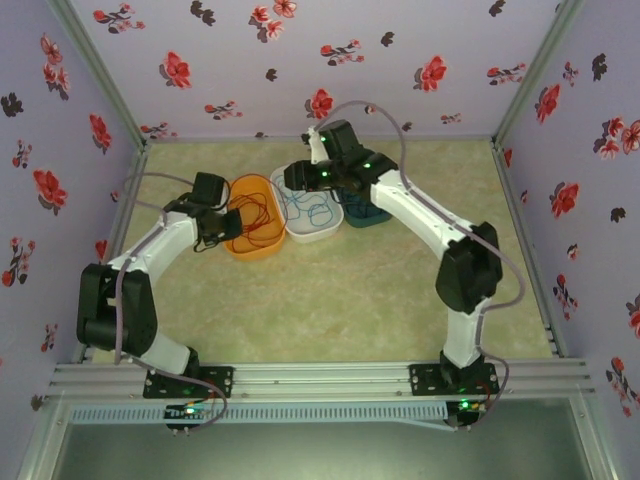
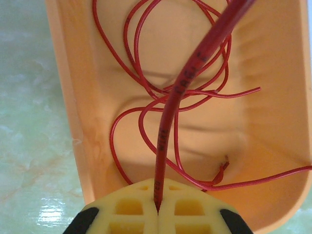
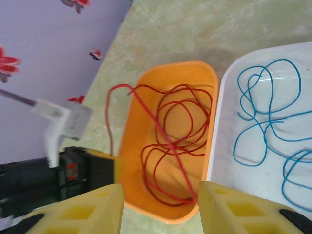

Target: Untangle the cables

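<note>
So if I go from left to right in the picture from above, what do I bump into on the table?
left gripper → orange tray with the red cable → white tray with the blue cable → dark teal tray

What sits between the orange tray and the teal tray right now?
The white tray, holding the blue cable, lies between the orange tray and the teal tray in the top view.
</note>
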You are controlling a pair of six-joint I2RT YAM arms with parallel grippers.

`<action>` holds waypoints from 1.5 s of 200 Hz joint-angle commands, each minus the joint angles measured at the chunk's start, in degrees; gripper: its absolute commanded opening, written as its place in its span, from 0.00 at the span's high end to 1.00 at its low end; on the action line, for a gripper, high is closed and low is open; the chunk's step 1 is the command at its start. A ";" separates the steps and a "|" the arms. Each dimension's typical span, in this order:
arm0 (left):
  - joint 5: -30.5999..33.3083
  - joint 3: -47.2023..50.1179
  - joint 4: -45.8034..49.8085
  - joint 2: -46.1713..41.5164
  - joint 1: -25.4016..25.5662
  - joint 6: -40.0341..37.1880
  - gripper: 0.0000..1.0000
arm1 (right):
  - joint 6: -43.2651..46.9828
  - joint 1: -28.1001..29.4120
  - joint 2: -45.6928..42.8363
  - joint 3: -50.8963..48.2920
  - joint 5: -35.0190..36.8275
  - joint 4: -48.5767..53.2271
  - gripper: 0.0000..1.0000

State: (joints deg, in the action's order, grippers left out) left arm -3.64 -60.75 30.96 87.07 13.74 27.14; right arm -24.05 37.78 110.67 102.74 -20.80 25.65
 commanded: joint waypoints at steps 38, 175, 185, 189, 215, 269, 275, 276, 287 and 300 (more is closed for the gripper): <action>-1.66 -0.73 1.65 1.73 -1.21 1.30 1.00 | 8.12 2.37 12.80 11.59 5.10 6.51 0.56; -5.15 1.25 -2.85 0.33 0.04 5.22 0.87 | 9.21 6.44 27.07 24.97 9.08 9.30 1.00; -5.23 1.33 -3.33 0.75 0.46 5.51 0.86 | 9.81 6.94 28.22 26.52 10.37 10.54 1.00; -5.30 1.34 -3.53 0.96 0.56 5.60 0.84 | 10.08 7.20 28.71 27.19 10.77 11.06 1.00; -6.28 2.01 -5.38 2.34 0.90 6.69 0.79 | 11.52 8.46 30.88 29.77 13.34 13.60 1.00; -6.30 3.01 -7.76 1.87 0.67 8.17 0.54 | 14.07 10.15 31.53 29.88 20.07 15.80 1.00; -6.34 3.08 -7.75 1.73 0.60 8.13 0.51 | 14.03 10.18 31.49 29.84 20.69 15.90 1.00; -6.31 3.09 -7.71 1.71 0.59 8.16 0.51 | 14.03 10.15 31.51 29.82 20.74 15.95 1.00; -6.37 3.35 -7.70 1.11 0.57 8.50 0.46 | 14.01 10.15 31.43 29.94 21.60 16.25 1.00; -6.30 3.77 -7.93 -0.12 0.56 8.89 0.41 | 14.06 10.21 31.43 29.98 22.16 16.51 1.00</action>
State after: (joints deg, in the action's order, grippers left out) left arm -9.28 -58.08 23.90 88.58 14.35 34.98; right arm -11.49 48.05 140.81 130.82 -2.46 39.75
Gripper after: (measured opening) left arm 0.553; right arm 0.046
